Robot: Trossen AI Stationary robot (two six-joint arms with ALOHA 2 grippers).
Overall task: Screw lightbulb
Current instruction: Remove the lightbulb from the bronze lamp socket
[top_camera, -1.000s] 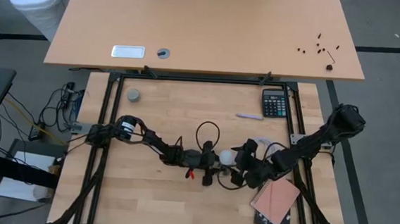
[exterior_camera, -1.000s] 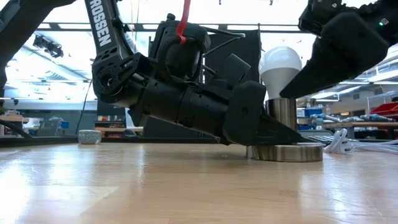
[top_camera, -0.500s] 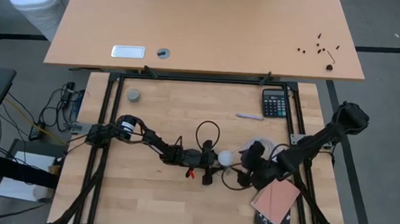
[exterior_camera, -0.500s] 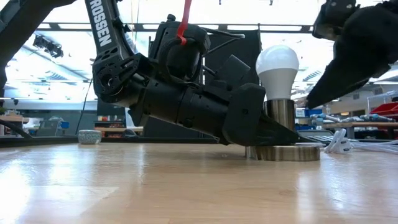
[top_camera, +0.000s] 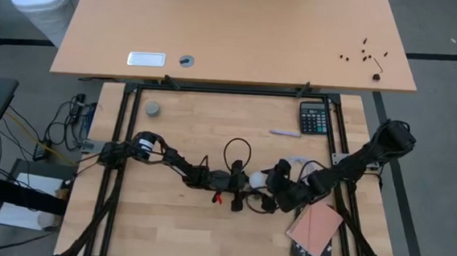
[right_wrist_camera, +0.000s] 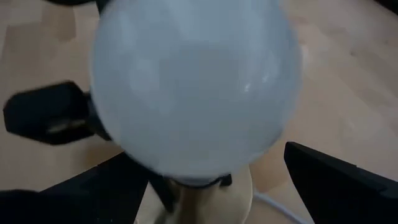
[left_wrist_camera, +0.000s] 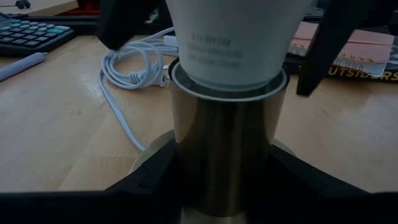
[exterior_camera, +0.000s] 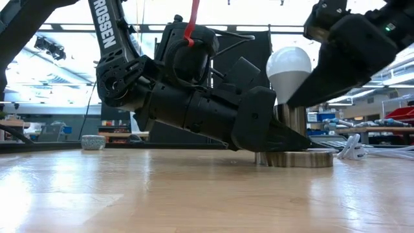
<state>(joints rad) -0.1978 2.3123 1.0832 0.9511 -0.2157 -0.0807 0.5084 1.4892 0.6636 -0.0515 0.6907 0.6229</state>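
Lightbulb (exterior_camera: 289, 67) stands upright in the metal socket (left_wrist_camera: 225, 149), which rises from a round silvery base (exterior_camera: 295, 158) near the middle of the table (top_camera: 165, 220). In the left wrist view the bulb's neck sits inside the socket rim, so it looks at least partly threaded, though how far cannot be told.

The left gripper (exterior_camera: 272, 133) lies low against the tabletop with its fingers (left_wrist_camera: 149, 186) pressed around the foot of the socket, bracing it. The right gripper (top_camera: 277, 180) comes in from the right at bulb height. Its fingers (right_wrist_camera: 339, 180) are spread on either side of the white globe, and whether they touch the glass cannot be told.

The likely troubles come from the turning:
- If the right gripper closes off-centre, it could push the bulb sideways and bind or cross the threads.
- The smooth, rounded globe gives little to grip, so the fingers may slip around it without turning it.
- Squeezing harder to stop the slipping risks cracking the bulb.
- If the left gripper's hold loosens, the socket and base could spin or tip with the bulb.

The white cord (left_wrist_camera: 127, 81) lies just to the right of the base, where a swinging arm could snag it.
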